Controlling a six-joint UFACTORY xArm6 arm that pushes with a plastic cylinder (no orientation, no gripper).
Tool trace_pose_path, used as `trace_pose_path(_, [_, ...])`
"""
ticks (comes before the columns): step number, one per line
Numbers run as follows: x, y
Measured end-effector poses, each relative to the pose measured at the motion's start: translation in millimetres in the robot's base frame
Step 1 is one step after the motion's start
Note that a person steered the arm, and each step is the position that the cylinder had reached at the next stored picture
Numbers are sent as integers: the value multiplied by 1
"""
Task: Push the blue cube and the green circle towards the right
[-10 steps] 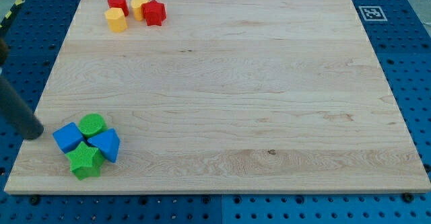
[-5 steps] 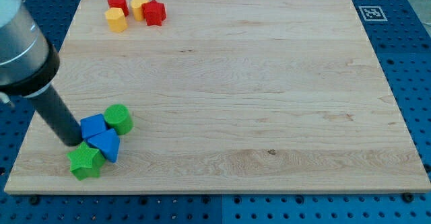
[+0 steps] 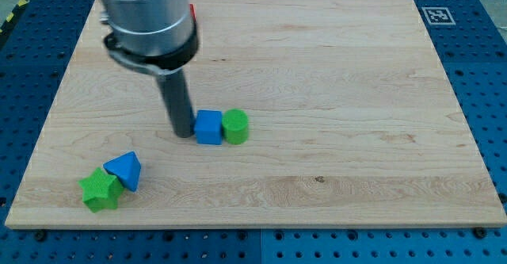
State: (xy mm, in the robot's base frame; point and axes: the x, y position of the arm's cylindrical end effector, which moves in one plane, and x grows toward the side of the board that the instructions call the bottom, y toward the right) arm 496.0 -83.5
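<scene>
The blue cube [image 3: 208, 127] sits on the wooden board left of centre, with the green circle [image 3: 235, 126] touching its right side. My tip [image 3: 183, 132] is down on the board right against the cube's left side. The rod rises from it to the arm's grey body at the view's top left.
A blue triangular block [image 3: 124, 170] and a green star [image 3: 101, 190] lie together at the view's bottom left. A red block [image 3: 192, 12] peeks out behind the arm at the top; the other blocks there are hidden. A marker tag [image 3: 436, 15] is at the board's top right corner.
My tip has swept right across the board, pushing the blue cube and green circle right, away from the blue triangular block and green star, which stayed at the bottom left.
</scene>
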Motion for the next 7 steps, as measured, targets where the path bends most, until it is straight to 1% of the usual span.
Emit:
trace_pose_path(3, [0, 163])
trace_pose_path(4, [0, 201])
trace_pose_path(5, [7, 204])
trace_pose_path(6, [36, 213])
trace_pose_path(7, [49, 245])
